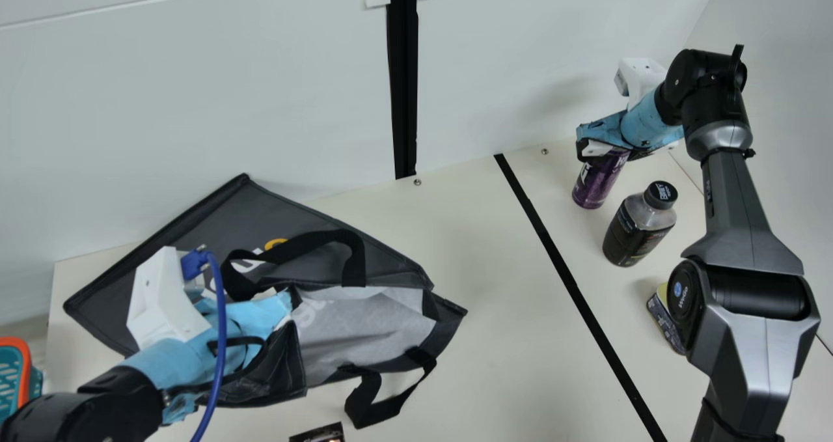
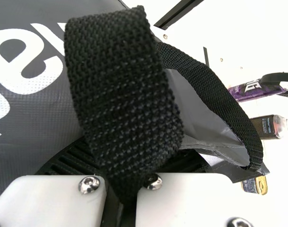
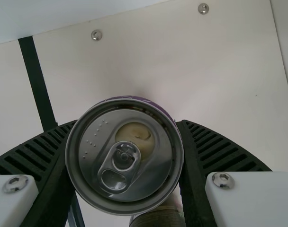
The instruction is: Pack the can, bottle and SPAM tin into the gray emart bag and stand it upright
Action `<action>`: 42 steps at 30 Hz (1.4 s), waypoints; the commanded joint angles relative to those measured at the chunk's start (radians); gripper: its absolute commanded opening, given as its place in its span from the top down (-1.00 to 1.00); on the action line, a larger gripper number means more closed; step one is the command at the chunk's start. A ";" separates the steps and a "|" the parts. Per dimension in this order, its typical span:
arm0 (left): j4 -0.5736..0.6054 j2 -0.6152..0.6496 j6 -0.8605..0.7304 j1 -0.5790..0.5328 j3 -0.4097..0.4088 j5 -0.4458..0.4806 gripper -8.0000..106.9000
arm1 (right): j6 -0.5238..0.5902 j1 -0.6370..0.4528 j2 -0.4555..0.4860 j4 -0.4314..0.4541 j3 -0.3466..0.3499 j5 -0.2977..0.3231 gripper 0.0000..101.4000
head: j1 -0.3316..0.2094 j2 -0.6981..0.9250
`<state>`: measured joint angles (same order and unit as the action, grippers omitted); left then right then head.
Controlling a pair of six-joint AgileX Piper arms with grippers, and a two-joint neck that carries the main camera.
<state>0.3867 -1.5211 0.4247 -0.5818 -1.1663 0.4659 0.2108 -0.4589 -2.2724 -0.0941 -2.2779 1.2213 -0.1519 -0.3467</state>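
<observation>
Well, one orange-rimmed basket sits far left. Next, one gray emart bag lies on its side, long axis running roughly left to right, with white lettering; the left gripper pinches one of its two black handles. Right of the black tape, the right gripper grips one upright purple can; nearby stand one upright dark bottle and one navy-and-yellow SPAM tin, partly behind the arm.
</observation>
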 commanded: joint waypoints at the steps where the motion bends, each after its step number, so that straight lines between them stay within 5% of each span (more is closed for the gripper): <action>1: 0.000 0.000 0.000 0.000 0.000 0.000 1.00 | 0.006 -0.001 0.002 -0.006 -0.007 -0.001 1.00 | -0.023 -0.002; 22: 0.000 0.000 0.000 0.000 0.000 0.000 1.00 | 0.117 -0.020 0.077 -0.074 -0.021 -0.001 1.00 | -0.023 -0.002; 42: 0.000 0.000 0.000 0.000 0.000 0.000 1.00 | 0.155 0.017 0.231 -0.100 0.085 -0.001 1.00 | -0.023 -0.002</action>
<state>0.3867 -1.5211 0.4247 -0.5818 -1.1663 0.4659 0.3660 -0.4430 -2.0504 -0.1950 -2.1998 1.2210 -0.1519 -0.3467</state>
